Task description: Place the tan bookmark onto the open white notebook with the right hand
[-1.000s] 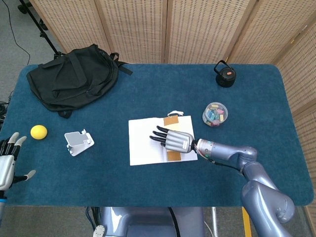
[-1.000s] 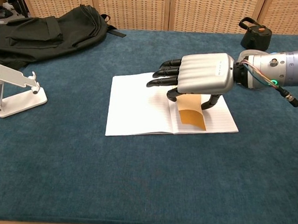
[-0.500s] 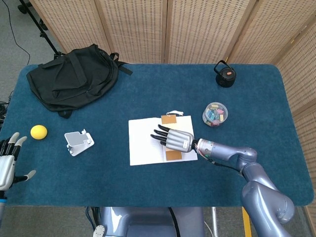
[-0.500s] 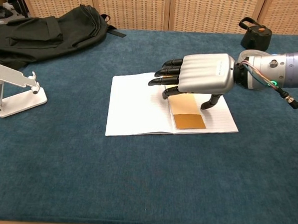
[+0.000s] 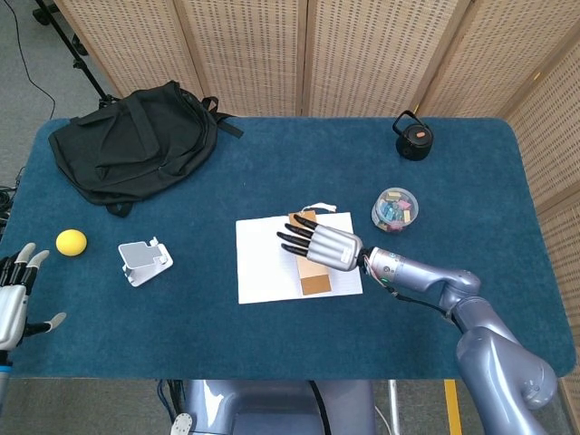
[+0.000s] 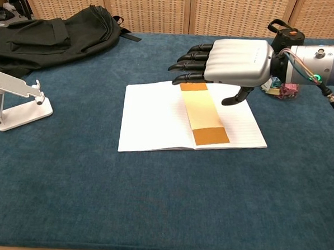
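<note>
Black backpack (image 5: 136,145), yellow ball (image 5: 71,242), white stand (image 5: 143,262), black pot (image 5: 413,137).

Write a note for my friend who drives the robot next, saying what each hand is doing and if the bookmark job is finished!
Right hand: holds nothing, fingers spread, hovering over the far edge of the open white paper notebook.
Left hand: holds nothing, fingers apart, at the table's near left edge.
Flat tan bookmark: lying flat along the notebook's middle fold, free of the hand.
Done: bookmark placed on the notebook.
Left: probably only pulling the right arm clear.
</note>
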`<action>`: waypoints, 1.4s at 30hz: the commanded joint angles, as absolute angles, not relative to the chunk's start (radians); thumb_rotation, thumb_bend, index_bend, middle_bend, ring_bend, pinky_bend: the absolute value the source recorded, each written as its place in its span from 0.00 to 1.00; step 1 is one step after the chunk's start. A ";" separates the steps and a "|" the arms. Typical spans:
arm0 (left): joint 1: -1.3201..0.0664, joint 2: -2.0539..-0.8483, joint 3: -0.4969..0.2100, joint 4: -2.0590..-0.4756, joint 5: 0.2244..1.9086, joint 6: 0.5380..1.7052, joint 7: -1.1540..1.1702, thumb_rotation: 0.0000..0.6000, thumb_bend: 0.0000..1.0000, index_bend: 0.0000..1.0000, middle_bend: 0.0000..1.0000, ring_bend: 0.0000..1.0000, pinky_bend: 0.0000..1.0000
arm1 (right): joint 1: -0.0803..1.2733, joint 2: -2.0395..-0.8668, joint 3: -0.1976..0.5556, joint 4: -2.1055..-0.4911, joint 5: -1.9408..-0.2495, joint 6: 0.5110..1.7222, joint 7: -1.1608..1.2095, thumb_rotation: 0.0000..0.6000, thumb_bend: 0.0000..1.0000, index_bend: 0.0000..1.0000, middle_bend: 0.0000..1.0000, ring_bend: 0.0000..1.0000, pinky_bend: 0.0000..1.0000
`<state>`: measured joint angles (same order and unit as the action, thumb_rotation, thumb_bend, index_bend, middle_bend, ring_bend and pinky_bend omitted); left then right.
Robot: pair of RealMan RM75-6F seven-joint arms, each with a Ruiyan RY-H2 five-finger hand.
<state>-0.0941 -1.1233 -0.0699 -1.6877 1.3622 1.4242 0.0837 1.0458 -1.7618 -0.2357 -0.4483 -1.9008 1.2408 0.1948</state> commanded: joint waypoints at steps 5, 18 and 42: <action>-0.089 -1.114 -0.065 -1.694 1.378 1.434 0.066 1.00 0.00 0.00 0.00 0.00 0.00 | 0.972 -1.576 -0.168 -0.898 -1.737 1.141 0.341 1.00 0.94 0.06 0.01 0.00 0.10; -0.078 -1.100 -0.052 -1.704 1.415 1.454 0.039 1.00 0.00 0.00 0.00 0.00 0.00 | 0.874 -1.359 -0.122 -1.434 -1.460 0.918 0.152 1.00 1.00 0.07 0.03 0.00 0.11; -0.067 -1.093 -0.042 -1.708 1.439 1.470 0.021 1.00 0.00 0.00 0.00 0.00 0.00 | 0.790 -1.395 -0.131 -1.484 -1.472 0.839 -0.016 1.00 1.00 0.07 0.03 0.00 0.11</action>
<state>-0.0668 -1.0931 -0.0421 -1.7077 1.4394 1.4699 0.0209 0.7921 -1.3926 -0.1323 -1.4845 -1.4689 0.8404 -0.0148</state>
